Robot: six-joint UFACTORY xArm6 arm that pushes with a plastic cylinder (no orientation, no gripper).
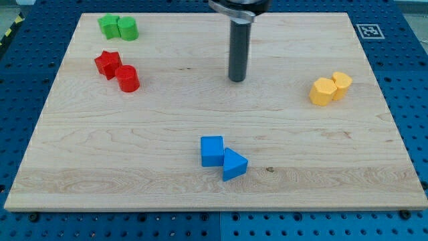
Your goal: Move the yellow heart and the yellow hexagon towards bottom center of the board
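Our tip (pixel 237 79), bare dark rod, touches nothing, well left of yellow hexagon block (pixel 323 92). Yellow heart block (pixel 342 85) touches hexagon's upper right (heart shape hard to confirm). Prob. light, stiff, slippery on wooden board (pixel 134 147); push from pair's upper-right side.

No words, brand names or numbers can be read anywhere. The only sign is a small black-and-white square marker (pixel 368 31), on the blue surface just outside the wooden board's corner in the view's top right.
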